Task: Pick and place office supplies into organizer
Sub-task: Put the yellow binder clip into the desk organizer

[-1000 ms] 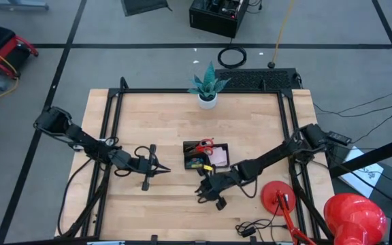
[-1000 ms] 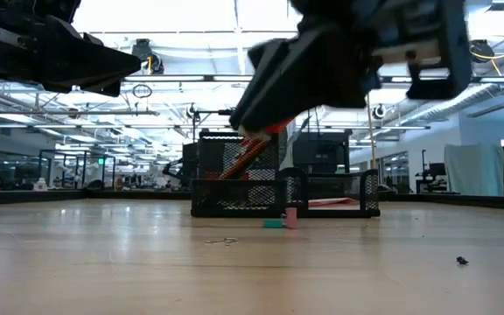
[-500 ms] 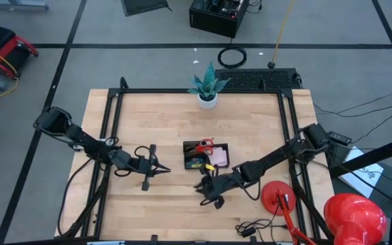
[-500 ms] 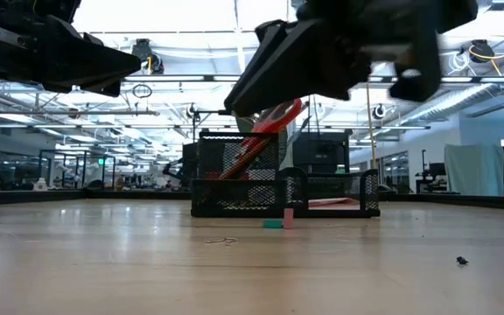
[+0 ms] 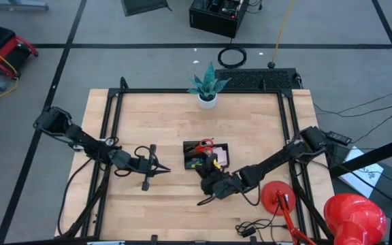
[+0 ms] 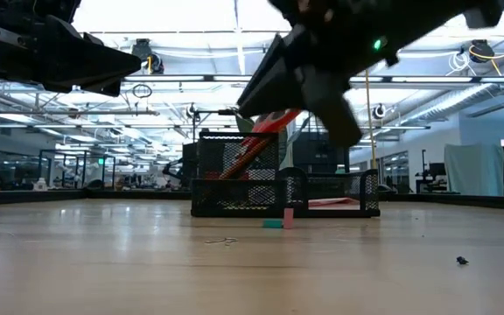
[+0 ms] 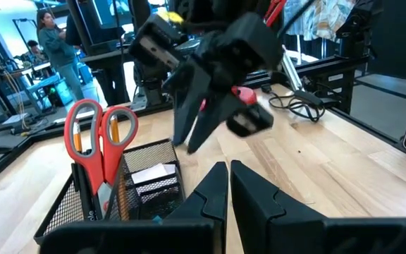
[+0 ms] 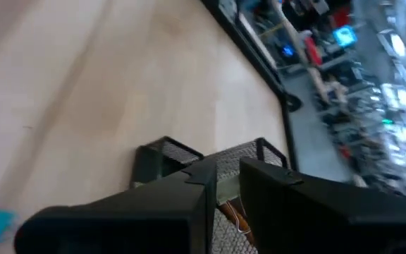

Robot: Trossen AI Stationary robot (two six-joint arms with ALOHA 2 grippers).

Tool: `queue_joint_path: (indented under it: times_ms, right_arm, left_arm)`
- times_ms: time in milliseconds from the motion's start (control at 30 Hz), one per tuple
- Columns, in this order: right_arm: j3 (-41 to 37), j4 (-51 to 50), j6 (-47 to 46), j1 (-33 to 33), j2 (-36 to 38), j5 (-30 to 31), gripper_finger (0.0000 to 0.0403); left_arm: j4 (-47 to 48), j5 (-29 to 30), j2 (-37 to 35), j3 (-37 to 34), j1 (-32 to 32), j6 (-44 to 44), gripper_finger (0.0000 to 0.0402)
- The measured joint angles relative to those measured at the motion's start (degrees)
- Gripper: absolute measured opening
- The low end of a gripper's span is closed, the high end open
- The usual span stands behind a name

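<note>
Black wire mesh makes up the organizer (image 5: 207, 157), which stands near the middle of the pale wooden bench (image 5: 169, 116). Red-handled scissors (image 7: 97, 137) stand upright in its tall compartment, handles up, beside an orange pencil (image 6: 245, 156) that leans across the mesh. A pink sticky-note pad (image 5: 220, 158) lies flat in the low compartment on the right side. On the bench just in front of the organizer, nearer the low camera, a small pink piece (image 6: 289, 218) stands touching a small green piece (image 6: 273, 223). A thin pale clip (image 6: 221, 241) lies nearer still, and a tiny dark bit (image 6: 462, 260) rests well apart to the right.

The right tool (image 5: 208, 197) hangs above the bench just on the near side of the organizer, its arm reaching in from the right edge. In its own wrist view its two dark fingers (image 8: 189, 194) sit narrow, only a thin gap between them, with a small pale thing seen in the gap, and the organizer's mesh wall lies straight ahead.

The left tool (image 5: 160, 169) waits over the left half of the bench, well apart from the organizer, pointing toward it. Its fingers (image 7: 210, 194) are drawn nearly together and carry nothing.

A potted plant (image 5: 207, 87) stands at the far edge of the bench, and a red lamp (image 5: 278, 197) sits at the near right corner.
</note>
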State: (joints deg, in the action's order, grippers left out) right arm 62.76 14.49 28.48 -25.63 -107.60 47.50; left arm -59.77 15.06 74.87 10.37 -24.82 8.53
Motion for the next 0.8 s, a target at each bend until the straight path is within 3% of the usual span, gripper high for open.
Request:
queue_joint_path:
  times_ms: [267, 467, 800]
  right_arm:
    - [0.0, 7.3, 6.7, 0.0, -6.5, 4.9, 0.0045]
    - [0.0, 9.7, 6.6, 0.6, -7.5, 6.7, 0.0045]
    - [0.0, 8.8, 1.6, 2.1, -7.4, 4.8, 0.0045]
  left_arm:
    - [0.1, 0.0, 0.0, 0.0, 0.1, 0.2, 0.0026]
    - [1.2, 0.0, 0.0, 0.0, 0.2, 0.1, 0.0026]
    - [1.6, 0.0, 0.0, 0.0, 0.2, -0.2, 0.0026]
